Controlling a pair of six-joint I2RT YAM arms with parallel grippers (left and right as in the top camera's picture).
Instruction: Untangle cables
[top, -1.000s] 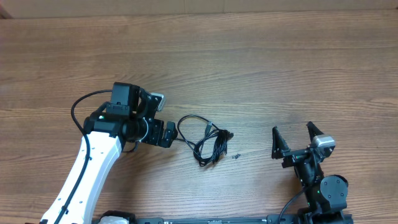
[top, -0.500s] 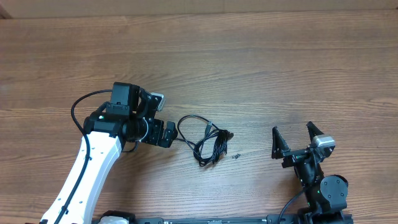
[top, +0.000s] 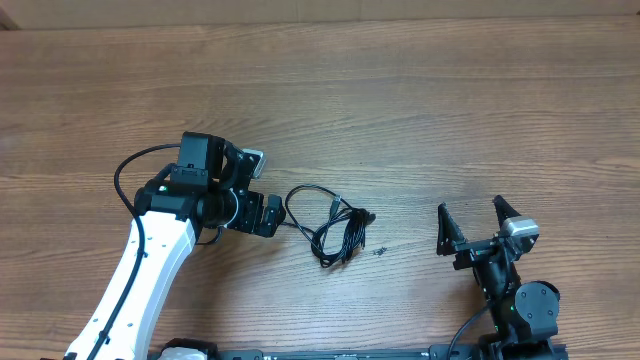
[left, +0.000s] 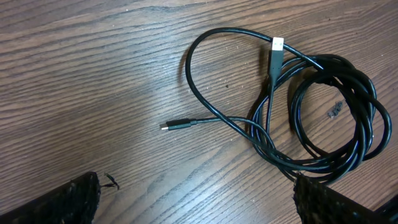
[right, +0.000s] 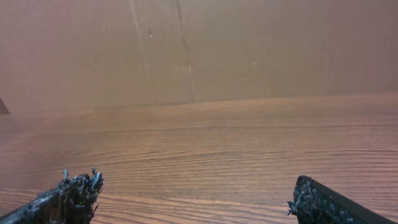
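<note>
Left gripper (top: 262, 190) spreads wide near looped, thin black cables (top: 342, 238); its wrist view shows their silver plug tips (left: 278, 43). Right gripper (top: 468, 206) gapes too, well apart.

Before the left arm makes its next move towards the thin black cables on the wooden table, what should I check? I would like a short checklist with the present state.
1. Left gripper open: ok, jaws wide, nothing between them.
2. Thin black cables within reach: ok, probably; the looped bundle lies just ahead on the wooden table.
3. Free ends showing: ok, a slim plug and a wider light-tipped plug lie clear of the tight coil.
4. Right gripper open and empty: ok, apart from the bundle.
5. Strands separated: not ok, they cross and loop together.
6. Number of cables: cannot tell.
</note>
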